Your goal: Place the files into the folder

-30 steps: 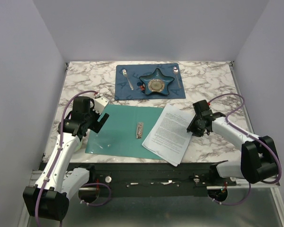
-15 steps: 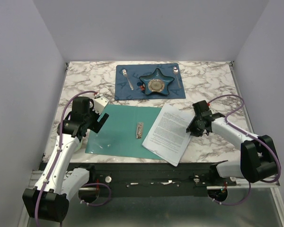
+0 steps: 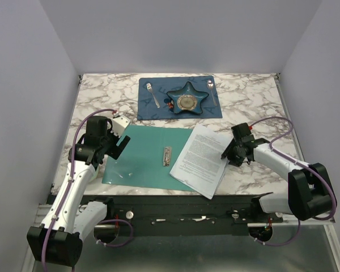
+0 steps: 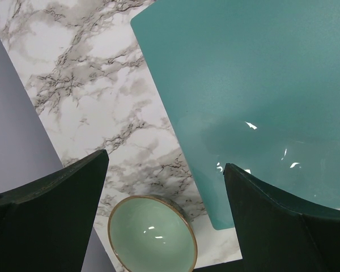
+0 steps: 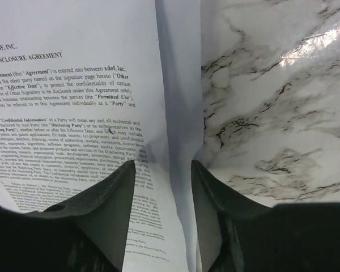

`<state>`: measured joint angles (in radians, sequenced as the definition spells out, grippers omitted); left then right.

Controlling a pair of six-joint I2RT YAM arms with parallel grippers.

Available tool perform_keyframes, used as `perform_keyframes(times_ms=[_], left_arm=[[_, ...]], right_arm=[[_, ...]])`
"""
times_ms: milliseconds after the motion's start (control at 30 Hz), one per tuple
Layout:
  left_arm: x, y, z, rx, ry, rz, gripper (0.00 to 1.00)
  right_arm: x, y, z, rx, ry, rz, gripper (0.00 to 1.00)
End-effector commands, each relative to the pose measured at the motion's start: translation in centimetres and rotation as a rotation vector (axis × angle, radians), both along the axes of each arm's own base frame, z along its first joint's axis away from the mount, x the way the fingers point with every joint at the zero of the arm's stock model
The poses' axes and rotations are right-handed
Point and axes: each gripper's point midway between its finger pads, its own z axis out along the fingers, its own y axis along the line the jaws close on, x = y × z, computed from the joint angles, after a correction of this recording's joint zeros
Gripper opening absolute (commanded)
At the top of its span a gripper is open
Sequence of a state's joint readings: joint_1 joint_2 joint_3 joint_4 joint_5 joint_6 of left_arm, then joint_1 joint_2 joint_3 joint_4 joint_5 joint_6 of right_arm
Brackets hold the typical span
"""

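Observation:
The teal-green folder (image 3: 139,161) lies open and flat at the table's near left, with its silver clip (image 3: 168,156) near its right edge. The files (image 3: 201,158), white printed sheets, lie skewed with their left part over the folder's right edge. My right gripper (image 3: 230,153) is low at the sheets' right edge. In the right wrist view its jaws (image 5: 163,170) stand narrowly apart, astride the raised paper edge (image 5: 181,113). My left gripper (image 3: 119,145) hovers open and empty over the folder's left edge (image 4: 260,73).
A pale green bowl (image 4: 153,235) sits on the marble just left of the folder's near corner, under my left gripper. A dark blue placemat (image 3: 153,110) with a star dish (image 3: 187,100), fork and spoon lies at the back.
My right gripper has shifted slightly left and nearer, and the sheets have slid a little left onto the folder. The left arm has barely moved.

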<state>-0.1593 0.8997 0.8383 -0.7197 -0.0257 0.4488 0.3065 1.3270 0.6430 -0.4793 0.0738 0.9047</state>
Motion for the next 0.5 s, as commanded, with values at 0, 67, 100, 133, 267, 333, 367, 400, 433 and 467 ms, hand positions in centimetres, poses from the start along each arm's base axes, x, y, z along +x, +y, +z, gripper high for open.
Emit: perform_keyframes(times_ms=[0,67,100,133,267,333,367,400,433,467], left_arm=[[0.14,0.00,1.20,0.015,-0.033,-0.023,0.99],[0.10,0.03,1.22,0.017,-0.033,-0.022,0.99],[0.03,0.05,1.21,0.017,-0.032,-0.022,0.99],[0.04,0.08,1.21,0.019,-0.032,-0.022,0.99],[-0.02,0.15,1.34,0.023,-0.037,-0.021,0.99],[-0.02,0.17,1.39,0.026,-0.038,-0.025,0.99],[-0.06,0.14,1.36,0.024,-0.037,-0.025,0.99],[-0.06,0.14,1.36,0.024,-0.037,-0.025,0.99],[-0.06,0.14,1.36,0.024,-0.037,-0.025,0.99],[-0.11,0.16,1.31,0.025,-0.036,-0.026,0.99]], right_arm=[[-0.86,-0.22,-0.89,-0.001,0.022,-0.018,0.44],[-0.71,-0.12,-0.71,0.004,0.015,-0.017,0.38],[-0.61,-0.06,-0.61,0.007,0.011,-0.018,0.34],[-0.50,0.05,-0.51,0.009,0.007,-0.014,0.32],[-0.32,0.09,-0.31,0.008,0.004,-0.008,0.25],[-0.39,-0.03,-0.41,0.004,0.006,-0.011,0.20],[-0.39,-0.01,-0.37,0.005,0.005,-0.009,0.17],[-0.31,0.02,-0.25,0.007,-0.001,-0.009,0.12],[-0.32,0.02,-0.19,0.008,-0.002,-0.010,0.09],[-0.25,0.09,-0.03,0.012,-0.007,-0.008,0.06]])
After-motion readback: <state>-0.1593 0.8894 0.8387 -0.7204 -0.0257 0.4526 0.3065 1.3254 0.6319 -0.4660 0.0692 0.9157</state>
